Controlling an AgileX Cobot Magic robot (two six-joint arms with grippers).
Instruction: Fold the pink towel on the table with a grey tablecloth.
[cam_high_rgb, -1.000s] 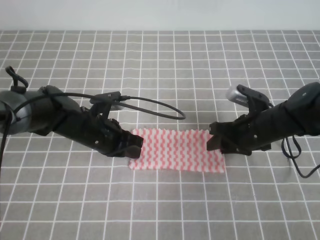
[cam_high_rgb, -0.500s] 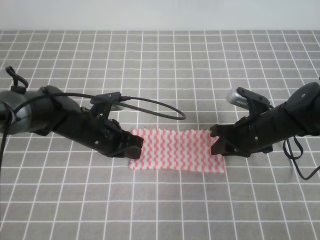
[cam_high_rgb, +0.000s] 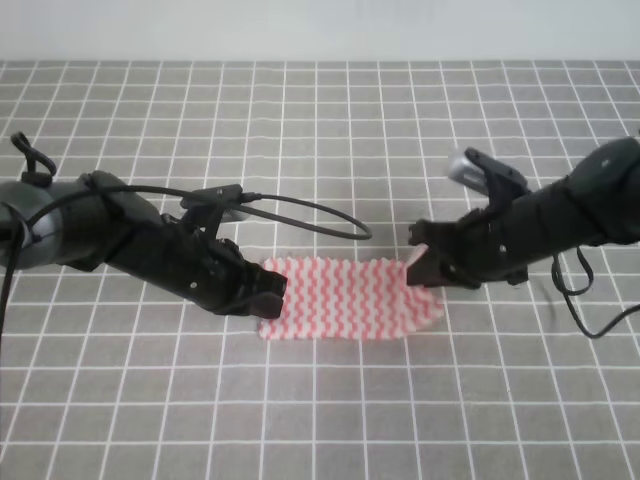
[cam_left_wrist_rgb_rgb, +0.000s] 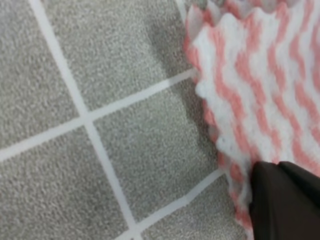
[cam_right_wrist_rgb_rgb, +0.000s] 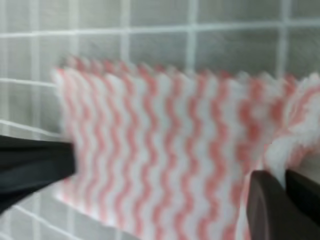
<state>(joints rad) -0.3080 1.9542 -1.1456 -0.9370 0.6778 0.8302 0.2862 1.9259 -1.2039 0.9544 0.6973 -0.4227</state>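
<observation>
Right fingers (cam_high_rgb: 418, 262) higher, pink towel (cam_high_rgb: 345, 298) edge lifted.

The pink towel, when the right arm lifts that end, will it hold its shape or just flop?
Probably flop: the pink towel already curls up limply at the right gripper while the rest lies flat on the grey tablecloth. It looks thin and light, so it should rise easily. The left gripper at the other end should keep it from sliding.
</observation>
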